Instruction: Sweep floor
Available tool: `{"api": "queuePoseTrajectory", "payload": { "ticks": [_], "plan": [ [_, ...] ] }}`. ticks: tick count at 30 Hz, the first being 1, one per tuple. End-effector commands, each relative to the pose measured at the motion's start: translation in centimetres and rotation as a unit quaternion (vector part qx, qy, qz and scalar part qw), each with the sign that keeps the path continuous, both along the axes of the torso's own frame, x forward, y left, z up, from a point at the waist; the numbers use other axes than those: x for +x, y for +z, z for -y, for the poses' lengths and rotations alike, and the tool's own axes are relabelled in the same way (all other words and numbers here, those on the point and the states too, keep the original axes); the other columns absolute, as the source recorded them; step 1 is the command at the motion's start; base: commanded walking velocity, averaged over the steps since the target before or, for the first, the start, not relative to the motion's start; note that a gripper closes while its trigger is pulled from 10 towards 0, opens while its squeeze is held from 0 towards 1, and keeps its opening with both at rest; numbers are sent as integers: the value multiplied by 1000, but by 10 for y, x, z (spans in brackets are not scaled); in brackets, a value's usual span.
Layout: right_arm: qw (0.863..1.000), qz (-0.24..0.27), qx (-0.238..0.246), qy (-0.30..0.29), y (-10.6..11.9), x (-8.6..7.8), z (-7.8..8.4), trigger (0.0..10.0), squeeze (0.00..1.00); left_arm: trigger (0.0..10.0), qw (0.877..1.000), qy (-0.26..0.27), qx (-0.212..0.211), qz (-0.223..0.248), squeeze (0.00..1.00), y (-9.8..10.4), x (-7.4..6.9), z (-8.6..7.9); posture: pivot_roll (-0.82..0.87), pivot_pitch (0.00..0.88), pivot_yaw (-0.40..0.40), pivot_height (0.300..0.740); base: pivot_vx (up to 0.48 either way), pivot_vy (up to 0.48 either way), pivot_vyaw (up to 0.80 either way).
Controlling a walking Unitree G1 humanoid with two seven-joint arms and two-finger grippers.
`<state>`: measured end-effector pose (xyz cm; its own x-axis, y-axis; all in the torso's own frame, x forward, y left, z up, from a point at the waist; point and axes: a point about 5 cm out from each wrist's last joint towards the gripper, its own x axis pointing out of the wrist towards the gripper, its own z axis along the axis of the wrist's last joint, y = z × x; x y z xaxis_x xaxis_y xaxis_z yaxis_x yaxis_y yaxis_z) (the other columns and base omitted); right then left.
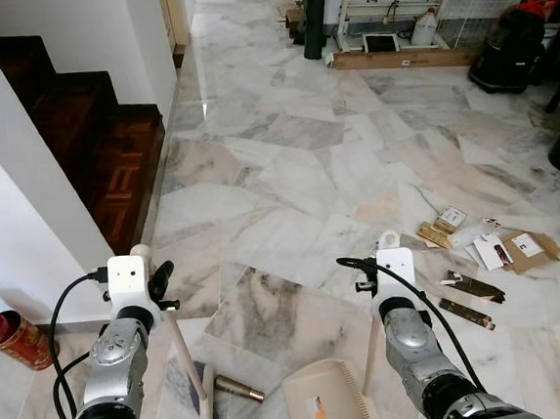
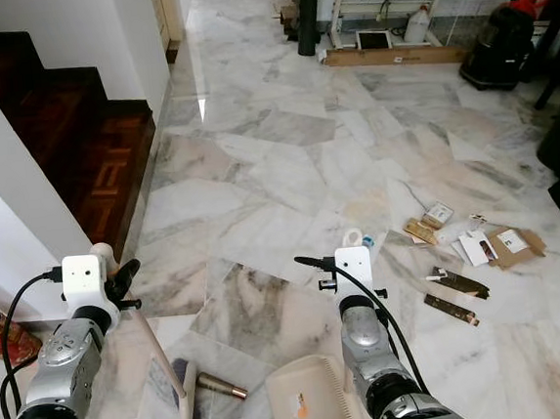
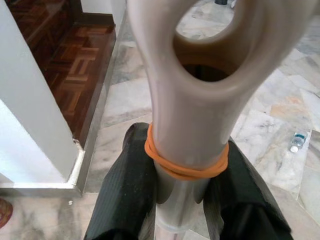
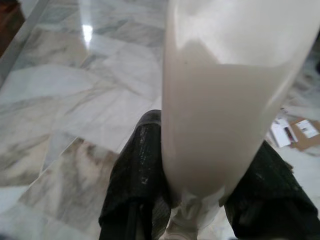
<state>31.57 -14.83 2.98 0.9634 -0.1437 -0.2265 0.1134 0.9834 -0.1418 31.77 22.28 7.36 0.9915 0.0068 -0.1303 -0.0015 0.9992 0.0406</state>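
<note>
Left gripper [image 3: 187, 195] is clamped on the broom [image 1: 188, 369] handle and right gripper [image 4: 200, 185] on the dustpan [image 1: 328, 399] handle, both tools trailing low, seemingly ready for the scraps [image 1: 485, 255] lying ahead-right on the floor [image 1: 286, 170].

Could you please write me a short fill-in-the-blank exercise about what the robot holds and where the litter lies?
1. The left end effector is shut on the ____ handle.
2. The right end effector holds the handle of the cream ____.
3. The band around the broom handle in the left wrist view is ____.
4. The cardboard scraps lie on the robot's ____ side.

Missing words: broom; dustpan; orange; right
</note>
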Motion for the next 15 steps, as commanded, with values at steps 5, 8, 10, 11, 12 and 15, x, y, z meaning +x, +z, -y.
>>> {"api": "queuePoseTrajectory", "payload": {
  "ticks": [5, 8, 10, 11, 12, 15],
  "plan": [
    [997, 55, -21, -40, 18, 9, 16, 10000, 0, 10000, 1000, -8, -8, -14, 0, -5, -4, 2, 118, 88, -60, 740, 0, 0, 0],
    [998, 48, -18, -23, 15, 8, 11, 10000, 0, 10000, 1000, -8, -8, -13, 0, -5, -4, 2, 125, 88, -57, 740, 0, 0, 0],
    [999, 41, -7, -15, 12, 7, 7, 10000, 0, 10000, 1000, -9, -7, -13, 0, -5, -5, 2, 127, 87, -57, 740, 0, 0, 0],
    [999, 41, -7, -15, 12, 7, 7, 10000, 0, 10000, 1000, -9, -7, -13, 0, -5, -5, 2, 127, 87, -57, 740, 0, 0, 0],
    [999, 33, 3, -11, 10, 6, 5, 10000, 0, 10000, 1000, -9, -7, -13, 0, -5, -5, 2, 131, 87, -57, 740, 0, 0, 0],
    [1000, -7, 23, 15, 0, 2, -6, 10000, 0, 10000, 1000, -10, -8, -10, 0, -4, -4, 2, 131, 87, -57, 740, 0, 0, 0]
  ]
}}
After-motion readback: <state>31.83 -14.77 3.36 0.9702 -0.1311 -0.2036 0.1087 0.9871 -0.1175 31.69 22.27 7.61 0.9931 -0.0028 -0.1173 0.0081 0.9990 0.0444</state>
